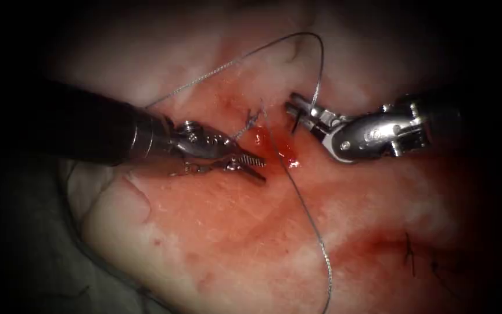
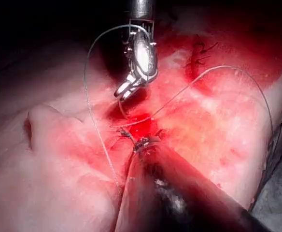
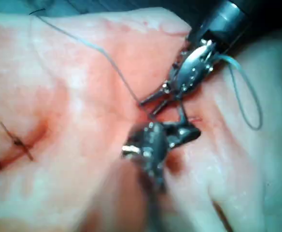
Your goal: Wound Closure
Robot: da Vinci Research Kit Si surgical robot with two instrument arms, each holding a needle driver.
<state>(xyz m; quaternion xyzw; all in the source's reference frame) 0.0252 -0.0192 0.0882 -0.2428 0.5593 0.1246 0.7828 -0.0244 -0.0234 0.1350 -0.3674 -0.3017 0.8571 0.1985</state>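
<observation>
The cut [image 1: 274,145] runs down the middle of the tissue [image 1: 216,232], wet with red fluid. My left tool [image 1: 261,168] lies just left of the cut, its jaws open and holding nothing; it is seen again in the right wrist view [image 3: 149,105]. My right tool [image 1: 293,106] is at the cut's right edge, shut on the needle [image 1: 296,121], a thin dark curve running from the jaws down to the tissue. How deep it sits I cannot tell. The thread [image 1: 321,58] loops up from the right jaws and back left over the left shaft. The right tool also shows in the left wrist view [image 2: 123,92].
A second run of thread [image 1: 315,232] trails from the cut toward the near edge. Earlier dark stitches [image 1: 409,256] sit on the tissue at the lower right, seen too in the left wrist view [image 2: 199,55]. Grey cloth [image 1: 24,256] lies beside the tissue's left edge.
</observation>
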